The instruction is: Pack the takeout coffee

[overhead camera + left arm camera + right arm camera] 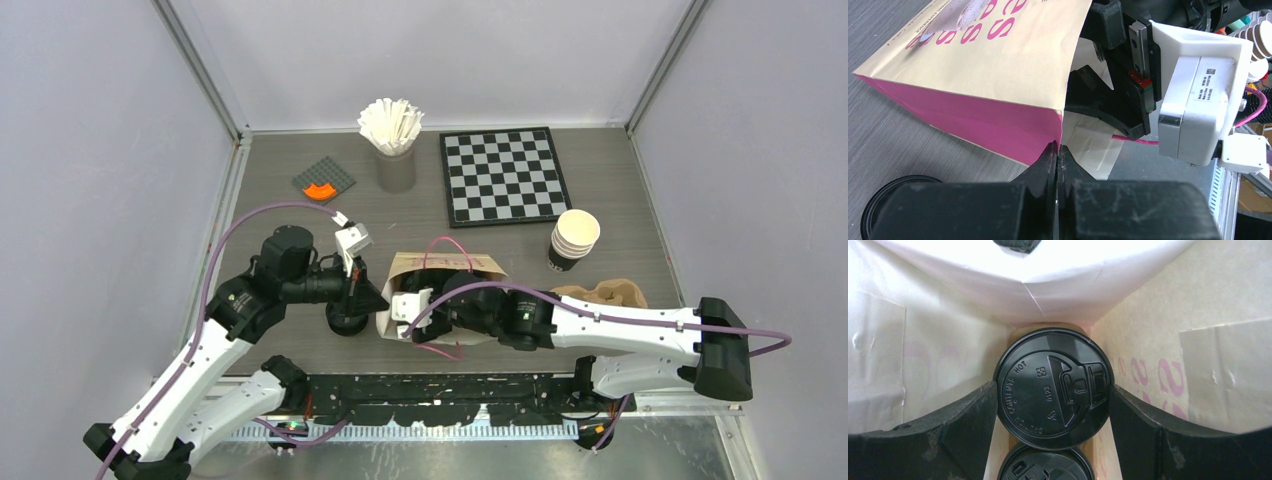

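The cream paper bag [445, 268] with pink handles stands at mid table. My left gripper [378, 298] is shut on the edge of its mouth [1058, 148] and holds it. My right gripper [1053, 392] reaches into the bag; in the top view its fingers are hidden inside. Two takeout coffee cups show there only as black lids. My fingers [973, 415] press both sides of the farther lid [1048, 371]. The second lid [1045, 466] lies nearer, just below it. Another black-lidded cup [347, 322] stands outside the bag, left of it, also in the left wrist view [890, 202].
A stack of paper cups [574, 238] and the brown pulp carrier [612, 293] are right of the bag. A chessboard [503, 176], a cup of white sticks [393, 140] and a grey plate with an orange piece [323, 181] lie at the back.
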Controlling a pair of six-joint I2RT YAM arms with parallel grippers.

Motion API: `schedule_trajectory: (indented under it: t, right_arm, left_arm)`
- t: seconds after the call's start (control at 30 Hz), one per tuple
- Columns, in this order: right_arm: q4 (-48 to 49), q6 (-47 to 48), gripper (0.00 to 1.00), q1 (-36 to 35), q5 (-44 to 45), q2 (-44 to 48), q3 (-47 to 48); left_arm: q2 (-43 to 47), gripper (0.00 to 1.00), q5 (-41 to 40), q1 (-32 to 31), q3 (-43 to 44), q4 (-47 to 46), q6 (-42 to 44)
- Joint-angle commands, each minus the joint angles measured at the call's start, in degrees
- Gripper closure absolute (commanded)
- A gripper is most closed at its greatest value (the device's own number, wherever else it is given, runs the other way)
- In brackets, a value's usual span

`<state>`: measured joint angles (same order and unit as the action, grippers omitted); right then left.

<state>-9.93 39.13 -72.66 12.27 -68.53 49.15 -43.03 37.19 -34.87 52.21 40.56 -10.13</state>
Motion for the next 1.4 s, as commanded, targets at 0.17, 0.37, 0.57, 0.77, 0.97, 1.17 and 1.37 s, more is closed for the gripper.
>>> schedule_trajectory:
  t: [0.17,0.37,0.57,0.77,0.97,1.17,1.37]
  right_arm:
    - [6.01,0.27,0.22,-0.28,-1.81,-1.83,-0.47]
    - [7.91,0.47,0.22,0.35,-0.51,-3.14,-1.21]
    - [9.73,0.67,0.22,1.63,-0.11,-4.36,-2.33]
    - [10.69,1.09,0.22,1.93,0.69,-4.02,-2.44]
    - [6.08,-0.33,0.22,2.03,-0.28,-1.87,-2.36]
    - [2.73,-0.81,0.22,2.04,-2.69,0.67,-1.49]
    - [3.64,-1.57,0.23,2.07,-4.12,0.01,-2.35]
  left_arm:
    - [0.67,1.0,0.72,-0.12,0.12,-0.35,1.43]
    - [0.4,1.0,0.99,-0.19,0.34,-0.13,1.25]
    - [-0.39,1.0,1.22,-0.14,0.86,-0.21,0.49]
    - [-0.3,1.0,0.52,-0.12,1.19,0.57,0.31]
    - [-0.62,1.0,-0.44,-0.17,1.37,0.43,-0.58]
    - [-1.18,1.0,-0.63,-0.16,1.52,0.58,-1.29]
    - [-1.79,1.0,-0.73,-0.13,1.97,0.63,-1.91]
